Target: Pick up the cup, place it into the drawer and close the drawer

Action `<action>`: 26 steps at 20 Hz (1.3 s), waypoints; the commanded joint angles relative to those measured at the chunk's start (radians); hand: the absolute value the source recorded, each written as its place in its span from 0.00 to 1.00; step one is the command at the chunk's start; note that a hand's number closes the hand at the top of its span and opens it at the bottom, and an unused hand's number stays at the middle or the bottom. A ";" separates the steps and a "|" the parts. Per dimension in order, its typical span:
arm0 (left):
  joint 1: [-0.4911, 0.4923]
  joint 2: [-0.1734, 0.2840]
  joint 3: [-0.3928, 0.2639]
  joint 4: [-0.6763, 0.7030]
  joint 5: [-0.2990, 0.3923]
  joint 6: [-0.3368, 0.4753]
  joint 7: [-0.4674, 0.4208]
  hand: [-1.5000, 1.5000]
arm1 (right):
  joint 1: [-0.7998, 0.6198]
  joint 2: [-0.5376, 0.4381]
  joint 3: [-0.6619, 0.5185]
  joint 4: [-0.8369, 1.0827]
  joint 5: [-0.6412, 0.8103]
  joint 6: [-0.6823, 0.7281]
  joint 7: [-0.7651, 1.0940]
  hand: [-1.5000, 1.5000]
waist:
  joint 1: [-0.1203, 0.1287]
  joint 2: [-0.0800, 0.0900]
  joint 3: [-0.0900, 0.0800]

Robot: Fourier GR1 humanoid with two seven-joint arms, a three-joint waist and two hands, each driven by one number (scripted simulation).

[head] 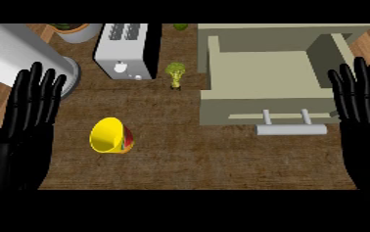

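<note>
Cup [110, 136], glossy yellow with a red patch on its side, lies tipped over on the rough brown counter [202, 162], nearer the left hand [27, 123] than the right hand [354, 113]; both black hands rest with fingers straight, holding nothing. Farther back, the beige boxy drawer [264, 74] stands open, its grey bar handle [291, 129] forward. A small broccoli floret [175, 73] and a white toaster [124, 50] sit beyond. No writing is legible.
</note>
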 commanded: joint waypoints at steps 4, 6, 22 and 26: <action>-0.014 0.143 0.010 0.004 0.282 -0.315 -0.043 0.00 | 0.010 0.019 0.024 0.024 0.029 -0.002 -0.053 0.00 | 0.009 -0.023 -0.022; -0.015 0.200 0.009 0.024 0.399 -0.452 -0.072 0.00 | -0.015 0.011 0.019 0.033 0.039 -0.001 -0.067 0.00 | 0.011 -0.021 -0.024; -0.151 0.216 0.152 0.631 0.441 -0.605 -0.039 0.00 | -0.168 -0.050 0.004 0.174 -0.021 0.096 0.091 0.00 | 0.002 -0.022 -0.021; -0.183 0.247 0.195 0.807 0.342 -0.688 -0.181 0.00 | -0.221 -0.078 -0.055 0.278 -0.057 0.139 0.020 0.00 | 0.003 -0.021 -0.020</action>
